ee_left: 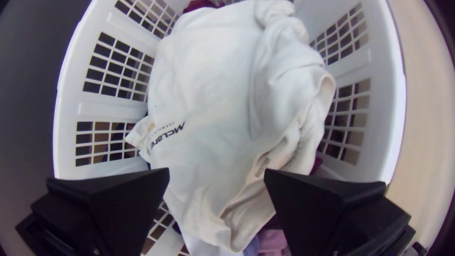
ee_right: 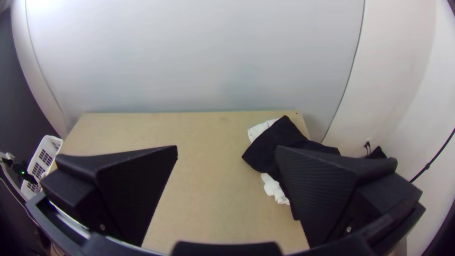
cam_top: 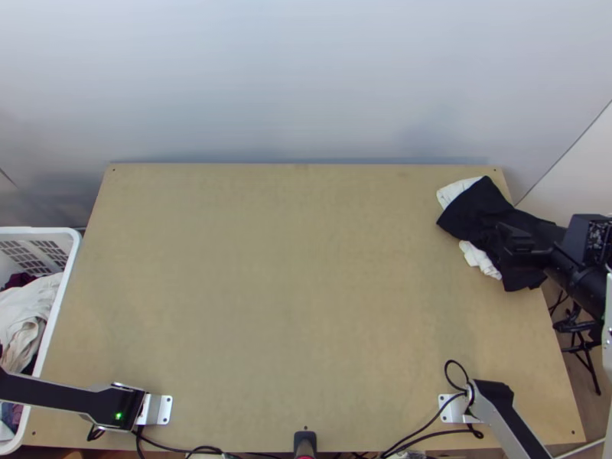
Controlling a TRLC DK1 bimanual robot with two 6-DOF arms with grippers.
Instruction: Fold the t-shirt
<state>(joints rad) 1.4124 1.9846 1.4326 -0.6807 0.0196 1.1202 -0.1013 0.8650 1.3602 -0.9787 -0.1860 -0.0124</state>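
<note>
We've got the white t-shirt (ee_left: pixel 213 95) rumpled on other clothes (ee_left: pixel 272 241) in the basket (ee_left: pixel 397 95), left gripper (ee_left: pixel 217 173) over it, fingers wide apart. Our right gripper (cam_top: pixel 514 243) is spread too, by the table's (cam_top: pixel 291 306) right side, where black cloth (cam_top: pixel 474 210) overlaps white cloth (cam_top: pixel 454 192).

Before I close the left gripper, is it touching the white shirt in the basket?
Cannot tell. In the left wrist view the left gripper, fingers open, overlaps the white shirt in the basket, but that line of sight settles neither contact nor gap.
</note>
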